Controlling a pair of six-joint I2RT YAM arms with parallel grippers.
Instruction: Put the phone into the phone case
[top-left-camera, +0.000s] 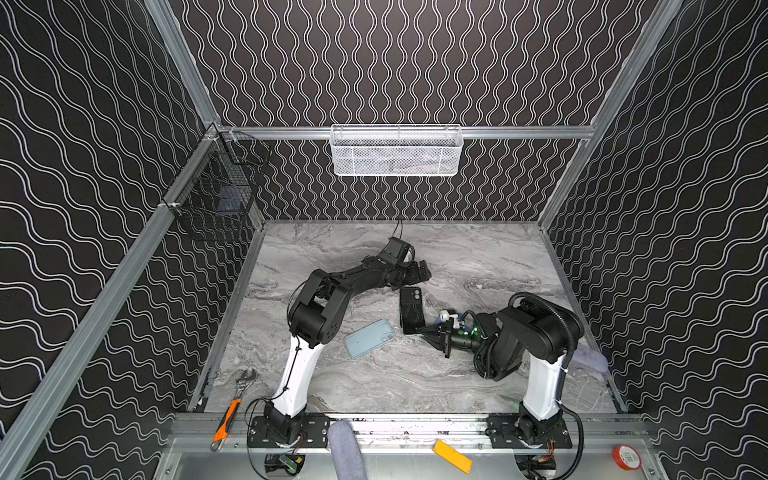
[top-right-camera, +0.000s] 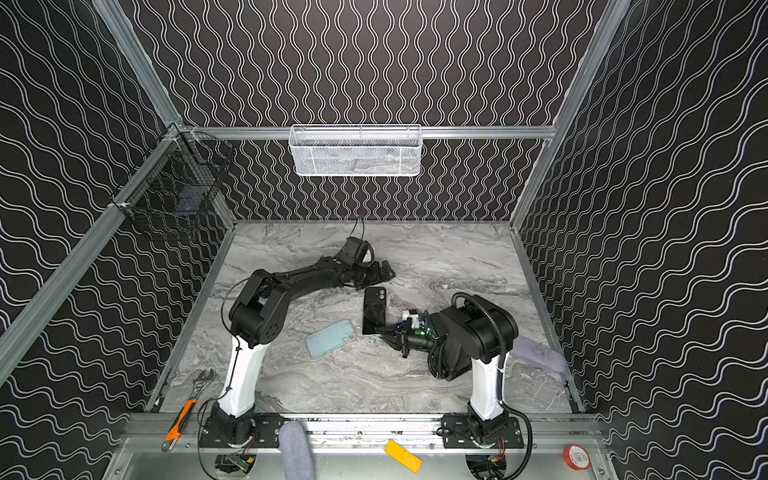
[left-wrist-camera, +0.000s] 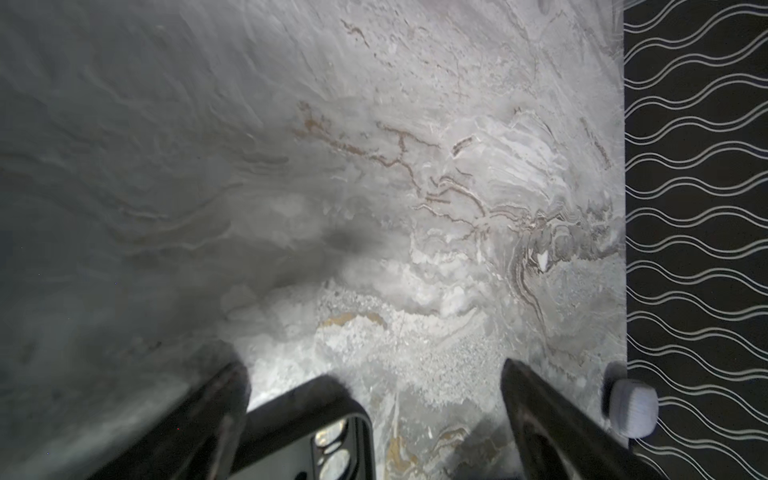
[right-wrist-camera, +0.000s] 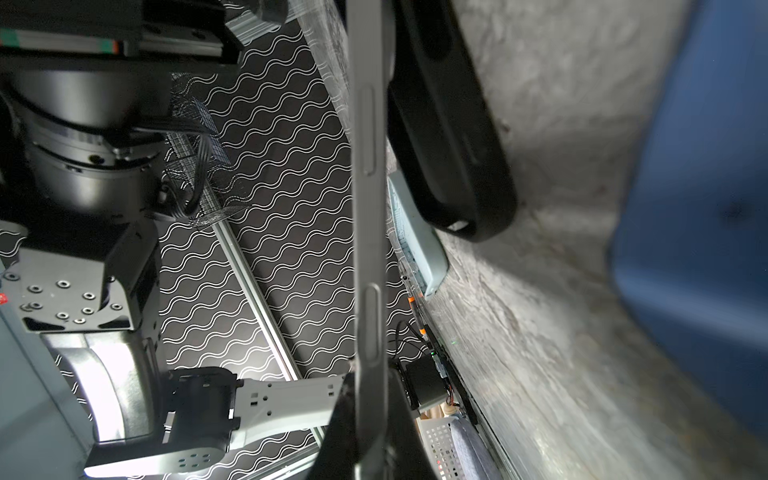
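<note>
My right gripper (top-left-camera: 420, 330) (right-wrist-camera: 370, 419) is shut on the near end of the phone (right-wrist-camera: 368, 199), a thin grey slab seen edge-on with its side buttons showing. The black phone case (right-wrist-camera: 453, 137) lies between the phone and the marble table (top-left-camera: 478, 257). In both top views the two overlap as one dark slab (top-left-camera: 411, 311) (top-right-camera: 374, 309). My left gripper (top-left-camera: 420, 272) (left-wrist-camera: 372, 365) hangs open just past the slab's far end. The case's corner (left-wrist-camera: 299, 411), with round camera openings, sits between its fingers, close to one finger (left-wrist-camera: 224, 399).
A light blue case (top-left-camera: 370, 338) lies flat just left of the dark slab. An orange-handled wrench lies at the front left. A lavender cloth (top-left-camera: 588, 357) is at the right edge. A white mesh basket (top-left-camera: 397, 151) and a black wire basket (top-left-camera: 216, 195) hang on the walls.
</note>
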